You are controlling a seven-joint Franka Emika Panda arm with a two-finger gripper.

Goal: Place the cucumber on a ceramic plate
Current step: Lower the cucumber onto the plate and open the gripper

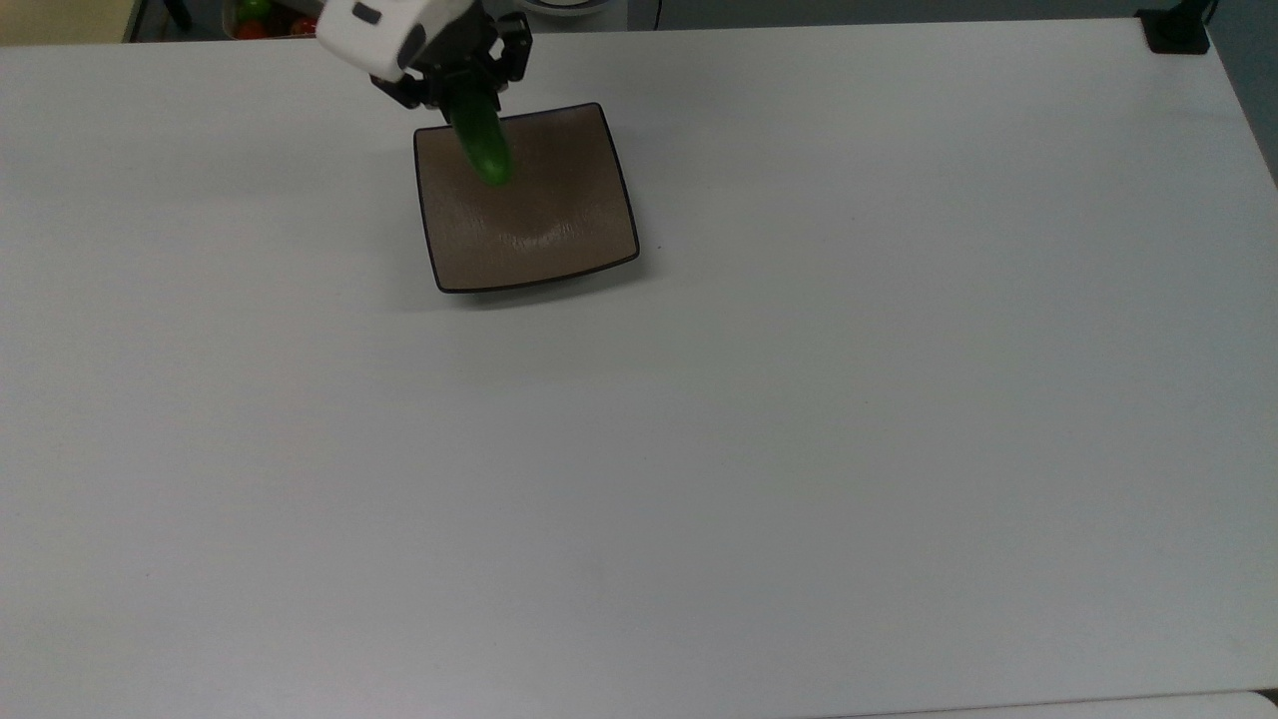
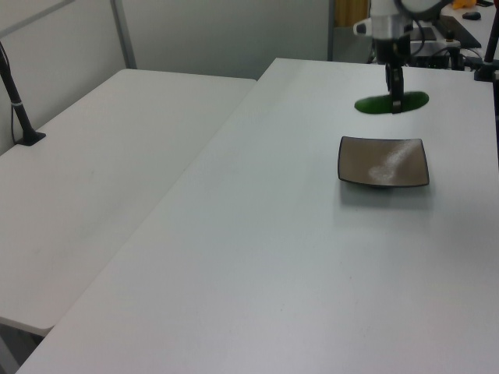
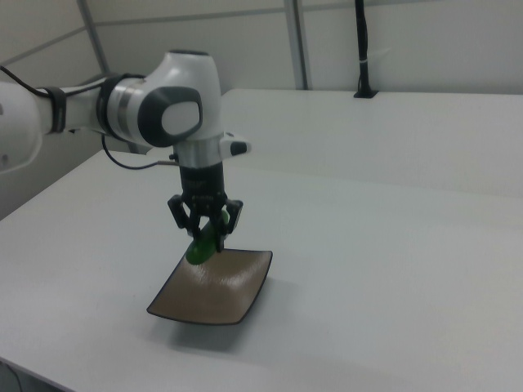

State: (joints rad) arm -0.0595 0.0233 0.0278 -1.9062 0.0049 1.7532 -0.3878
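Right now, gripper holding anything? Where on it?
Yes: the gripper is shut on the cucumber, gripping it around mid-length, above the ceramic plate.
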